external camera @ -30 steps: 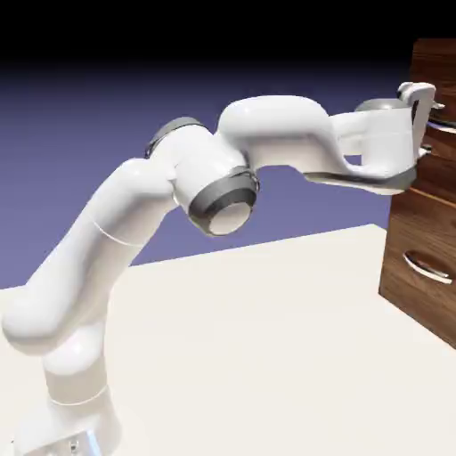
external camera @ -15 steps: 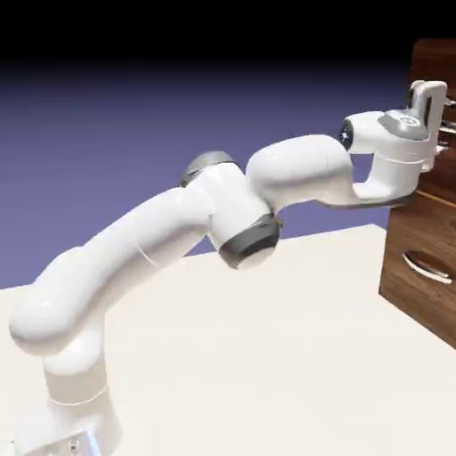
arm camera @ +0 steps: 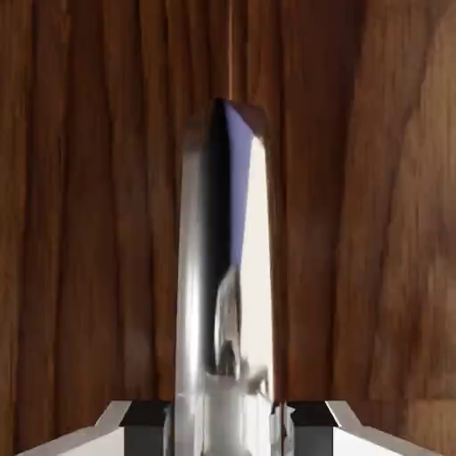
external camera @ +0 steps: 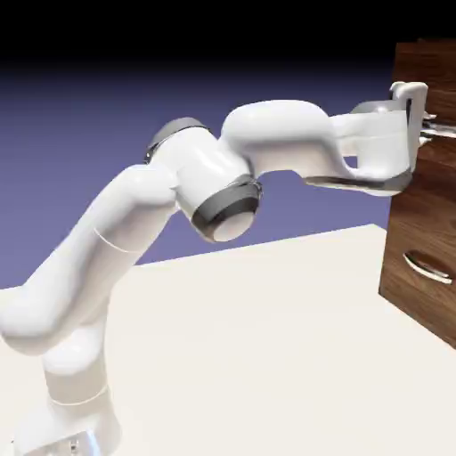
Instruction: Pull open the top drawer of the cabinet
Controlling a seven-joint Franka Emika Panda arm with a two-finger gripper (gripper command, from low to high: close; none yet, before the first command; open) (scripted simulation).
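Observation:
The cabinet (external camera: pixel 417 233) is dark brown wood and stands at the exterior view's right edge. Its top drawer (external camera: pixel 426 69) juts out a little to the left of the fronts below. My gripper (external camera: pixel 427 126) is at that drawer's curved silver handle (external camera: pixel 443 133) and shut on it. In the hand view the handle (arm camera: pixel 227 267) runs up the middle as a bright bar, pinched between the two grey fingertips (arm camera: pixel 147 419) at the bottom edge. The gripper (arm camera: pixel 227 420) faces the walnut drawer front (arm camera: pixel 89 223), which fills the view.
A lower drawer with its own silver handle (external camera: pixel 427 267) sits beneath my hand. The pale table (external camera: pixel 267 338) stretches from the robot base to the cabinet foot. My white arm spans the scene from lower left to upper right.
The jaws have closed on the handle. The arm stretched toward the cabinet, then folded back, and the top drawer front has moved a little left, out of the cabinet.

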